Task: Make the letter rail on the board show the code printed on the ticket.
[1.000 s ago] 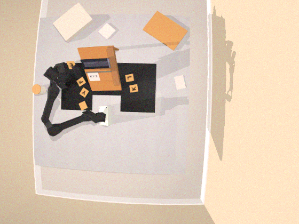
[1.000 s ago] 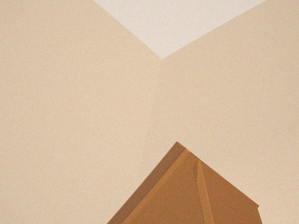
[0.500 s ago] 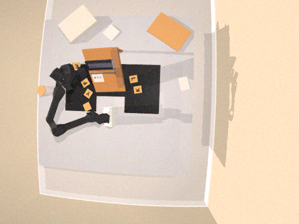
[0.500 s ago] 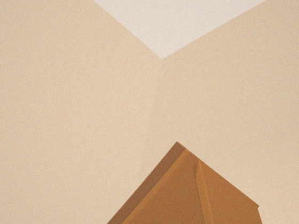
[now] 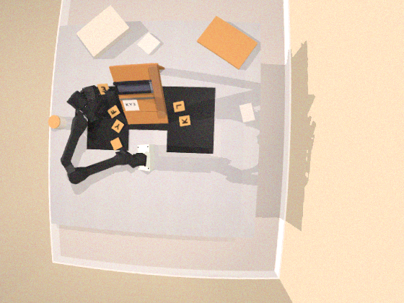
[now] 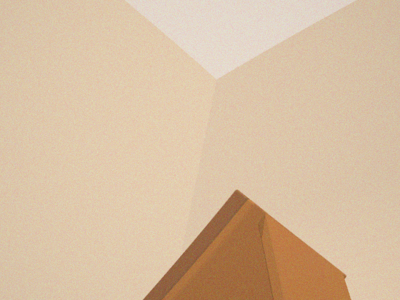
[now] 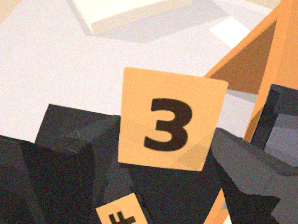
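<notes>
My gripper [image 5: 102,92] [image 7: 167,129] is shut on the tile marked 3 [image 5: 103,88] [image 7: 170,117], holding it left of the board's dark rail [image 5: 135,87] [image 7: 284,132]. No tile shows in the rail. The orange board [image 5: 144,116] carries a white ticket [image 5: 130,104] reading KY3. Left of the board lie an F tile [image 5: 113,111] [image 7: 121,211], a Y tile [image 5: 117,125] and a tile with no readable mark [image 5: 116,143]. Right of it lie an L tile [image 5: 179,106] and a K tile [image 5: 185,120]. The rail's left end is partly hidden in the wrist view.
A cream box [image 5: 102,31], a small white block [image 5: 148,43] and an orange box [image 5: 227,42] stand at the back. A white piece [image 5: 247,112] lies at right, an orange round object [image 5: 54,121] at the left edge. Black mats [image 5: 195,138] flank the board.
</notes>
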`<act>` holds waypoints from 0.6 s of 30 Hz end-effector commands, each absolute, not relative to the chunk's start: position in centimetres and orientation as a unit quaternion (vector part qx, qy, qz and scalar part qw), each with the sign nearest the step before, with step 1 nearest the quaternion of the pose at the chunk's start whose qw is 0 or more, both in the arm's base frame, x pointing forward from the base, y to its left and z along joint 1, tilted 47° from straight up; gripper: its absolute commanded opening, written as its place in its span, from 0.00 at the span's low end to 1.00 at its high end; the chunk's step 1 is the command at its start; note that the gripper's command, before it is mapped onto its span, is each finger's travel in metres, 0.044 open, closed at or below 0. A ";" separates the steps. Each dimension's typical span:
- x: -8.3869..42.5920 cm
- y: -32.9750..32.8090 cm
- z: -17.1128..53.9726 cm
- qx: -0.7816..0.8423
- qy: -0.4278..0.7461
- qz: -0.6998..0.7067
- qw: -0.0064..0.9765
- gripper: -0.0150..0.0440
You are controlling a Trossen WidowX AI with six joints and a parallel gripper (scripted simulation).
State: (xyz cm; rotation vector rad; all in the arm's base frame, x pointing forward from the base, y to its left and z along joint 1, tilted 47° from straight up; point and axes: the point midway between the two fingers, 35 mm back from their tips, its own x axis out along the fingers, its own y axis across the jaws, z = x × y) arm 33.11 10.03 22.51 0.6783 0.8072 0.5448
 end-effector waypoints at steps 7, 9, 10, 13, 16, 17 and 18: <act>33.1 9.8 21.7 0.320 0.385 0.257 0.827 0.25; 33.1 9.7 21.7 0.320 0.385 0.257 0.827 0.25; 33.1 9.7 21.6 0.320 0.385 0.257 0.827 0.25; 33.1 9.6 21.5 0.320 0.385 0.257 0.827 0.25; 33.2 9.5 21.4 0.320 0.385 0.257 0.827 0.25; 33.2 9.4 21.4 0.320 0.385 0.257 0.827 0.25; 33.2 9.4 21.3 0.320 0.385 0.257 0.827 0.25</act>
